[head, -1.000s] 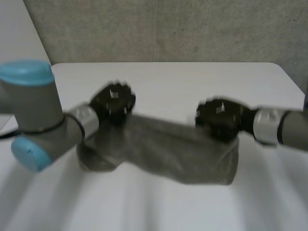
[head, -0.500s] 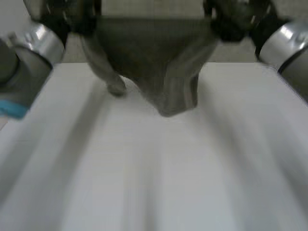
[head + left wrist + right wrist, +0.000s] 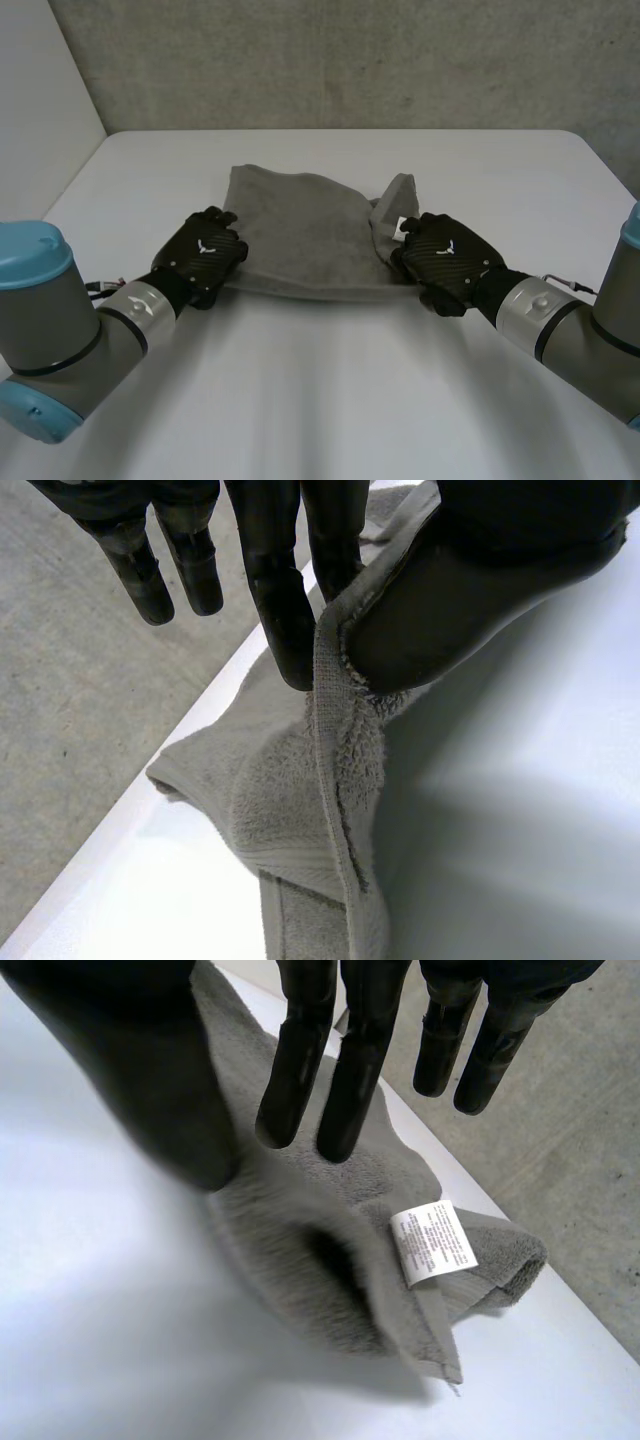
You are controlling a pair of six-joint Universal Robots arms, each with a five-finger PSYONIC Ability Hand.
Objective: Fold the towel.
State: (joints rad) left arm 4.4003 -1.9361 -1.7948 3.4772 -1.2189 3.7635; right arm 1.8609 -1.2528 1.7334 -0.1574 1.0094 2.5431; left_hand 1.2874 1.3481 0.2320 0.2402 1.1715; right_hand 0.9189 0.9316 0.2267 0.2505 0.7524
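The grey towel (image 3: 300, 240) lies in the middle of the white table (image 3: 330, 390), its near edge still raised, with a small flap turned up at its far right corner. My left hand (image 3: 205, 255) is at its near left corner. There a finger (image 3: 283, 630) and the thumb (image 3: 480, 590) pinch the towel's edge (image 3: 335, 730) between them. My right hand (image 3: 445, 260) is at the near right corner. Its fingers (image 3: 350, 1080) are straight and spread from the thumb (image 3: 150, 1070), just above the towel (image 3: 300, 1250). A white label (image 3: 432, 1243) shows on that corner.
A grey wall (image 3: 350, 60) rises behind the table's far edge. Bare tabletop lies in front of the towel and on both sides. My two forearms rest low over the near part of the table.
Half a second ago both hands held the towel high, hanging between them. They have since come down and the towel is spread on the table but for its near edge. The right hand's fingers have straightened off it.
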